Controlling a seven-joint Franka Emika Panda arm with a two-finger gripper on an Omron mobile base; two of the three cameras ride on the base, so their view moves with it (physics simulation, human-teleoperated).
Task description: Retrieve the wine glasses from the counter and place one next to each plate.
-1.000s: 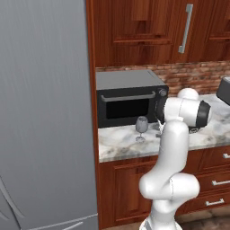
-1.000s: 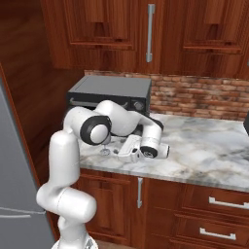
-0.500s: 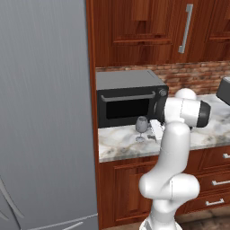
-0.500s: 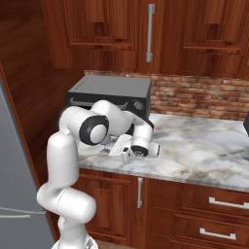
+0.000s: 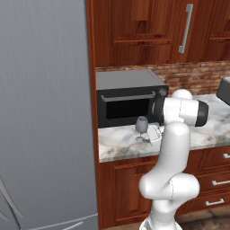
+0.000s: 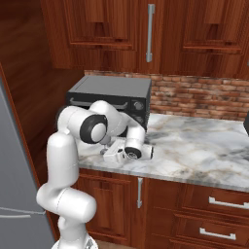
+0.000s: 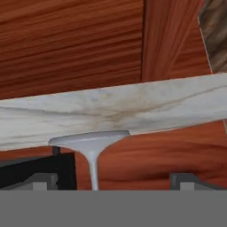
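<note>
refrigerator (image 5: pixel 45 112): far left, beside surface (image 5: pixel 121 146) | microwave (image 5: pixel 128 96): at rear of surface | wine glass (image 5: pixel 142 126): upright on surface in front of microwave, near front edge | hand (image 5: pixel 152 134): fingers spread wide, nothing gripped, just right of glass; in hand view the stem (image 7: pixel 93 170) stands between fingertips (image 7: pixel 181 179)

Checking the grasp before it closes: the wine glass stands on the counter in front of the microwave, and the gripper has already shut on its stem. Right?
Not quite. The wine glass does stand on the counter before the microwave, but the gripper is open. The hand view shows its fingertips apart either side of the stem.
</note>
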